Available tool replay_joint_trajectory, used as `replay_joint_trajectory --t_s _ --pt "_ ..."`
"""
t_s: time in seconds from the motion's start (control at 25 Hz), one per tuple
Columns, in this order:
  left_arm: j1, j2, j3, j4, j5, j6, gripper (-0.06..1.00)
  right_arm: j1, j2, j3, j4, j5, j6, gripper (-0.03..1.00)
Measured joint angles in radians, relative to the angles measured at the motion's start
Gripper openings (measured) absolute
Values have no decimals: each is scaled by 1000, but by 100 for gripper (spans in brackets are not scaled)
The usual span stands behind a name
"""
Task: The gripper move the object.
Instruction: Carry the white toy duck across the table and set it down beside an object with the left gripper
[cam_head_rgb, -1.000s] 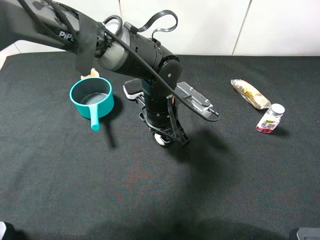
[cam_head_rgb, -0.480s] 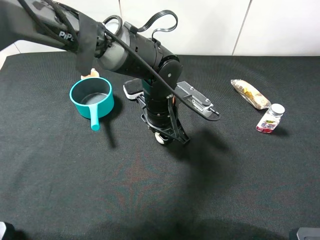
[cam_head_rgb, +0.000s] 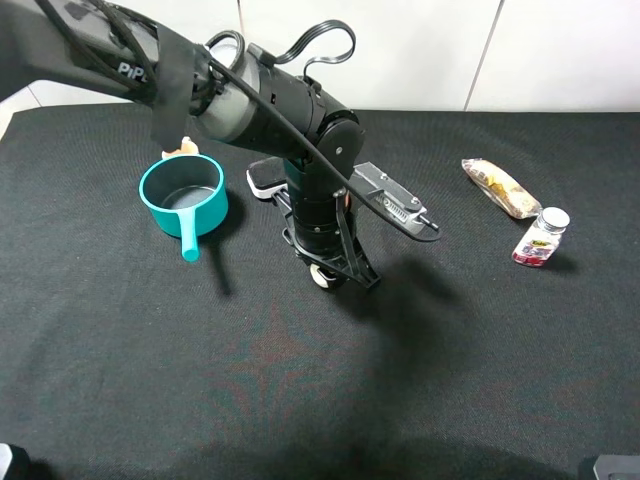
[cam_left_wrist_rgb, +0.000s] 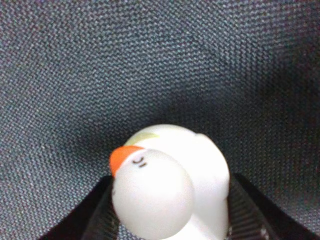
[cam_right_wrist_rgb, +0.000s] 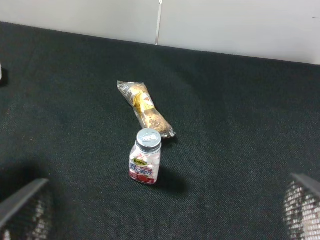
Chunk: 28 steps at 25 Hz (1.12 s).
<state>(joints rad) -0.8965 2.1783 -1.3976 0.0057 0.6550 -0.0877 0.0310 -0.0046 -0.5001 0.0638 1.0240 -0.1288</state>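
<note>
The object (cam_left_wrist_rgb: 170, 185), a cream-white rounded lump with a small head and an orange beak, rests on the black cloth. My left gripper (cam_left_wrist_rgb: 170, 222) is shut on it, with a black ribbed finger (cam_left_wrist_rgb: 102, 215) pressed to each side of its base. In the exterior high view the left gripper (cam_head_rgb: 330, 275) points straight down at mid-table, and only a white sliver of the object (cam_head_rgb: 321, 279) shows between its jaws. My right gripper (cam_right_wrist_rgb: 167, 200) stands open and holds nothing; its fingertips (cam_right_wrist_rgb: 25, 202) frame the right wrist view.
A teal pot (cam_head_rgb: 183, 195) with a handle stands left of the arm, a small peach-coloured thing (cam_head_rgb: 183, 148) behind it. A black-and-white eraser (cam_head_rgb: 265, 180) lies beside the arm. A snack packet (cam_head_rgb: 500, 187) and a small clear bottle (cam_head_rgb: 541, 237) lie at the right.
The left jaws have drawn in onto the object. The arm has barely shifted, and nothing else on the cloth has moved.
</note>
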Motion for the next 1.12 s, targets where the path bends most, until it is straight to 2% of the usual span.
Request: replay_joint_trajectory --t_s 0.6,1.12 --pt "0 -24 -24 3 14 0 51 0 0 0 1 0 0 69" --pt "0 -33 -216 22 192 0 51 0 0 0 4 0 0 69"
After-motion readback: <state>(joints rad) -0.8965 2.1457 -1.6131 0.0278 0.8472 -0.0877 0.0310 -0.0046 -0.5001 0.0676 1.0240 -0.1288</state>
